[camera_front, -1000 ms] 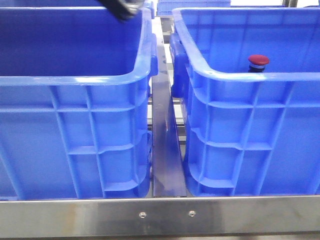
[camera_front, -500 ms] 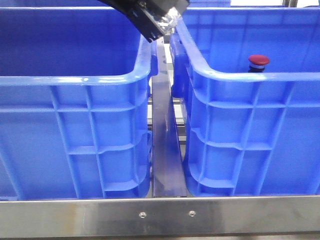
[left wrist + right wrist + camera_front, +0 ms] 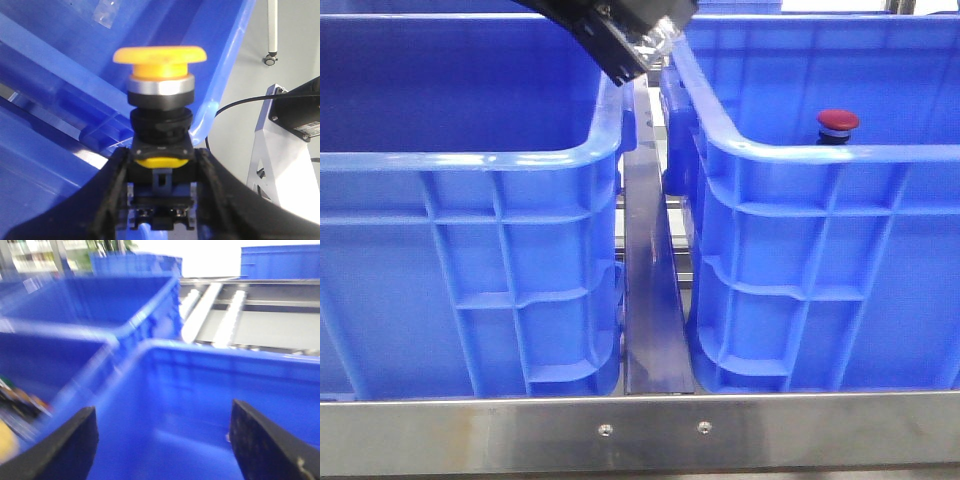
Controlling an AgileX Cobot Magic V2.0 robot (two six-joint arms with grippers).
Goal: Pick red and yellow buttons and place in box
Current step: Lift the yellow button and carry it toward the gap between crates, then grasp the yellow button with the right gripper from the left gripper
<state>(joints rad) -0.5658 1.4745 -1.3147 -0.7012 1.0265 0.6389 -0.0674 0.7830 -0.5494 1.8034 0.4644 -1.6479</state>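
Note:
My left gripper (image 3: 161, 160) is shut on the dark body of the yellow button (image 3: 160, 57), which stands upright between the fingers, cap away from the camera. In the front view this gripper (image 3: 638, 45) hangs at the top, above the gap between the two blue crates; the yellow cap does not show there. The red button (image 3: 837, 122) stands inside the right crate, the box (image 3: 820, 155), behind its near rim. My right gripper (image 3: 161, 440) is open and empty over a blue crate's inside; that view is blurred. It is out of the front view.
The left crate (image 3: 470, 160) stands beside the box, with a narrow metal rail (image 3: 650, 290) between them. A steel frame bar (image 3: 640, 430) runs along the front. A white stand and black cable (image 3: 280, 130) are beyond the crate. Rollers (image 3: 232, 315) lie behind.
My left gripper has moved right from over the left crate's far corner to above the gap between the crates. In the last half second it barely moved. The red button has not moved.

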